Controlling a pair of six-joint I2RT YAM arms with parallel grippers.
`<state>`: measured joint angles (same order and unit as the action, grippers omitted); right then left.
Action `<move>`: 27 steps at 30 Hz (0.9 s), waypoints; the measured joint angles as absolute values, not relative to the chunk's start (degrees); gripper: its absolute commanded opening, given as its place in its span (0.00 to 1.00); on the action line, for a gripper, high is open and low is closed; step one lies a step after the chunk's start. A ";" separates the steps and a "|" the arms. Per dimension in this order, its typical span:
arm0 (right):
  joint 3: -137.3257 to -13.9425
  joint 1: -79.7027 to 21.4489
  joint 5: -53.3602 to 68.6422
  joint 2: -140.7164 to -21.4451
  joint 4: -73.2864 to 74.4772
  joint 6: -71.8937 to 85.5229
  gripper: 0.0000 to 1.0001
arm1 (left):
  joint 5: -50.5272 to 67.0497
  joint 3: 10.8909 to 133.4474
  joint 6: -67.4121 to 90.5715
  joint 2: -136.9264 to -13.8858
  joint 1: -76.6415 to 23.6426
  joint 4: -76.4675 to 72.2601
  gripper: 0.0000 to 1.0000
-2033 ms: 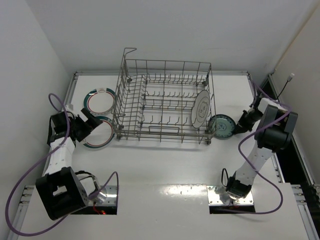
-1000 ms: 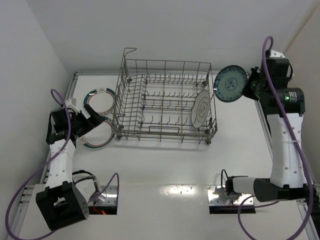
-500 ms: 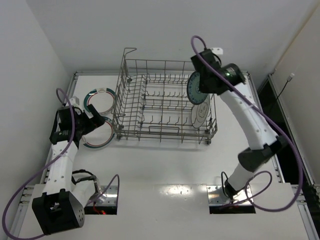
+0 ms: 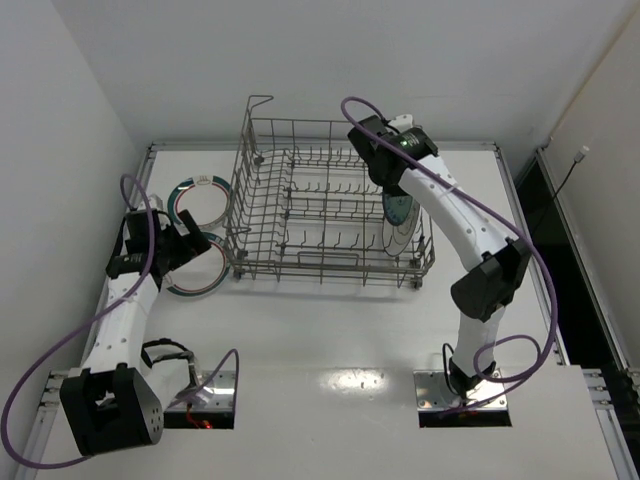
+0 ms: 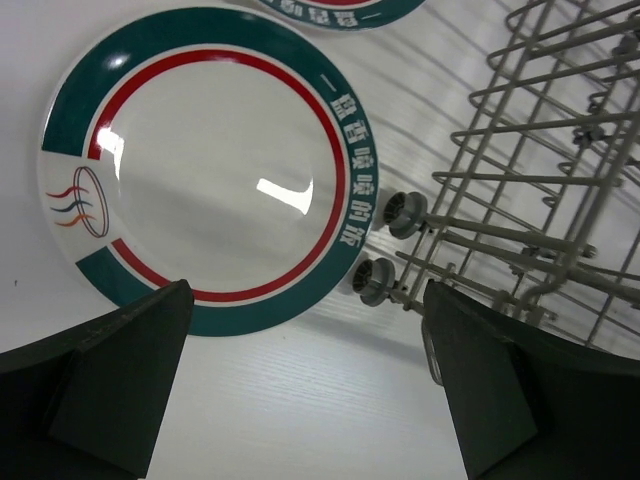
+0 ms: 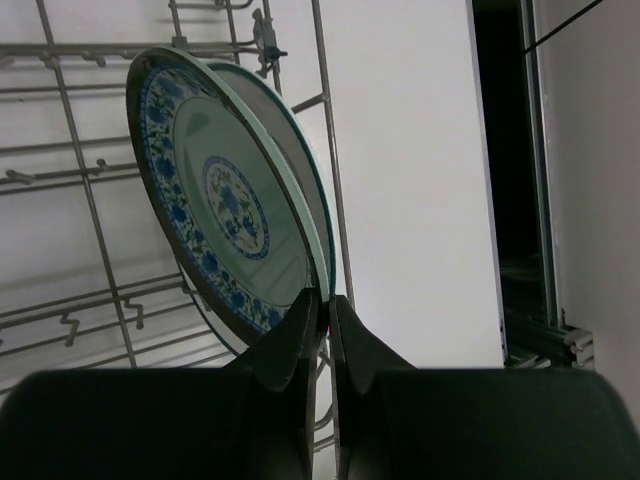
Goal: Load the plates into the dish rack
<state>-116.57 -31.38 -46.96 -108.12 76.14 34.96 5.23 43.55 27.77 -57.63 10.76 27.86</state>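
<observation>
2 ringed plates (image 4: 203, 202) nr 1 rack (image 4: 320, 205); teal plate (image 6: 235, 190), white plate (image 4: 405, 235) inside

Teal blue-patterned plate (image 6: 235, 200); white plate (image 5: 210, 170), green-and-red rings

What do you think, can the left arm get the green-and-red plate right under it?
Probably yes. The left gripper hangs over that plate with its jaws wide open, and nothing lies on the plate. The dish rack stands close beside its rim, which could crowd one side.
</observation>
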 measured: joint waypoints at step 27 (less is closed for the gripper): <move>-108.99 -36.36 -44.60 -110.87 74.89 39.46 0.48 | -11.29 43.70 35.79 -59.13 6.02 31.29 1.00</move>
<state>-108.99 -36.36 -44.60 -110.87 74.89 39.46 -11.29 43.70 35.79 -59.13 6.02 31.29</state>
